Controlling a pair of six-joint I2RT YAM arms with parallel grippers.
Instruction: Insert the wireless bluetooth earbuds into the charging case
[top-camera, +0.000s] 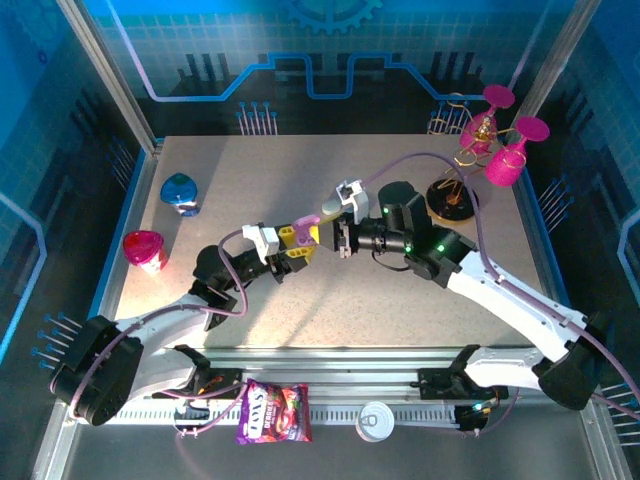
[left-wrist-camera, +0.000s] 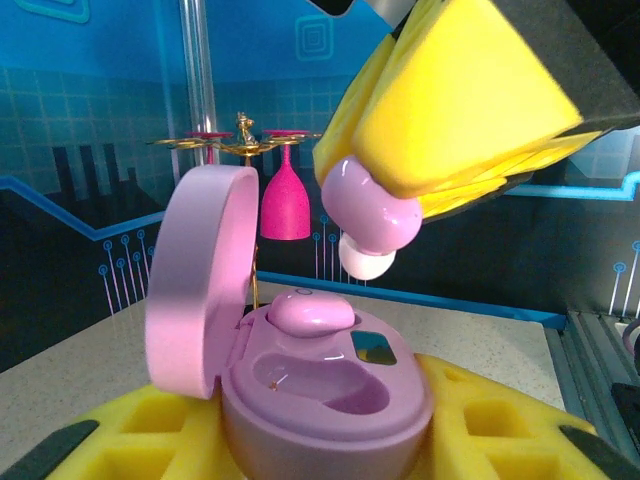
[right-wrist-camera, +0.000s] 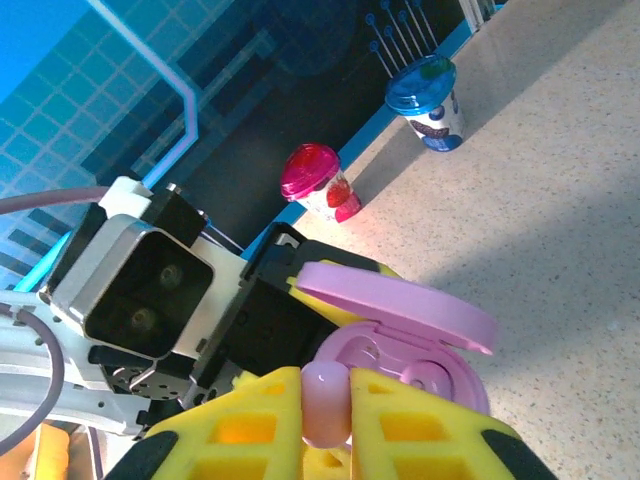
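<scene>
1 purple earbud (left-wrist-camera: 370, 205) is pinched between the right gripper's (top-camera: 335, 220) yellow foam pads (left-wrist-camera: 470, 110), pale tip pointing down. It hangs just above the open charging case (left-wrist-camera: 330, 420).

Left gripper (top-camera: 297, 240) comes in from the left, jaws clamped on the case body. It holds the case off the table (top-camera: 400, 300), mid-scene.

Lid (left-wrist-camera: 200, 285) stands upright beside the wells. 1 well holds a seated earbud (left-wrist-camera: 310, 312); the other well (left-wrist-camera: 320, 382) is empty.

Cannot tell whether the held bud lines up over the empty well.

Risks, as judged:
- A descent over the occupied well would knock the seated bud loose.
- A tilted stem could wedge at the rim.
- The wide pads may foul the lid on release.
- The smooth bud might slip out early or cling to the foam.
</scene>
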